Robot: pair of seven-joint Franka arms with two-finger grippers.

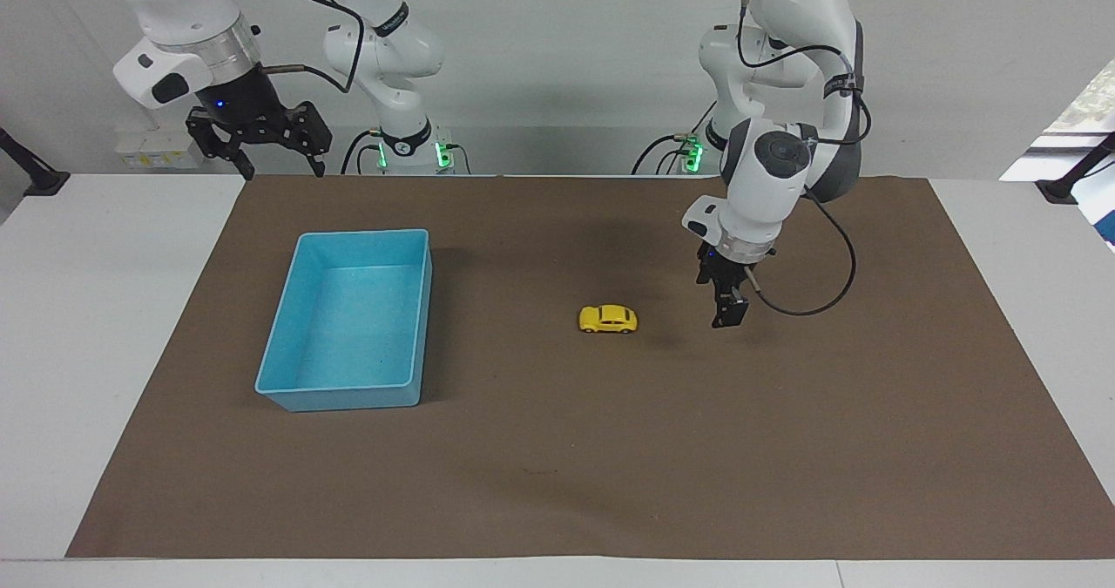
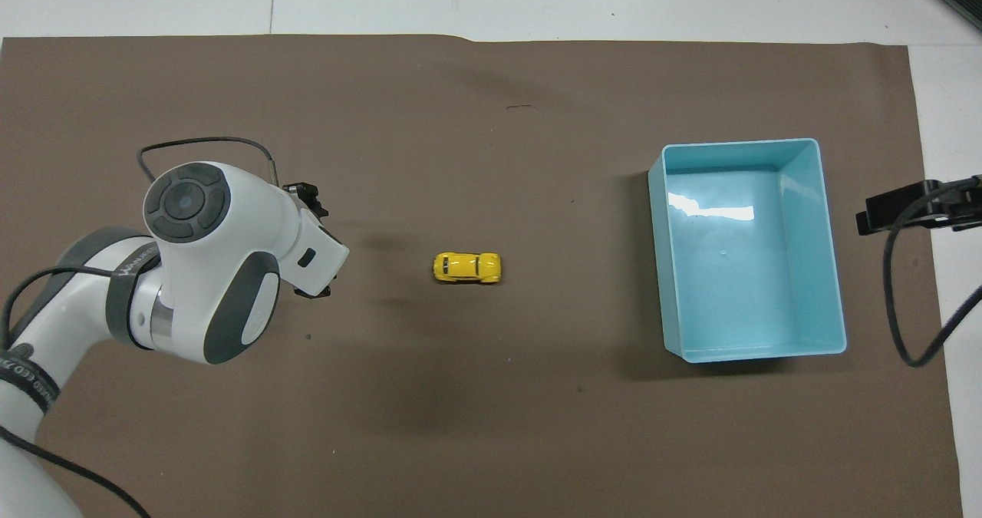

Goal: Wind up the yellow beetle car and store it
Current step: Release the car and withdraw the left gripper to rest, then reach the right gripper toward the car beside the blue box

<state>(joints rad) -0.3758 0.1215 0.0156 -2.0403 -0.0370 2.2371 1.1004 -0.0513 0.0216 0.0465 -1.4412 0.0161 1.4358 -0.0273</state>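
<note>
Yellow beetle car point(image 1: 608, 319) sat free beside the left gripper point(image 1: 728, 313), apparently released; fingers spread wide. Right gripper point(image 1: 259, 139) waited, fingers spread.

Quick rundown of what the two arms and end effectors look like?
Both arms are glossy white with rounded joints. The left arm has dark grey joint panels, a round cap and a looping black cable. Its end effector is black. The right arm shows a silver wrist ring, a black cable and a black end effector.
</note>
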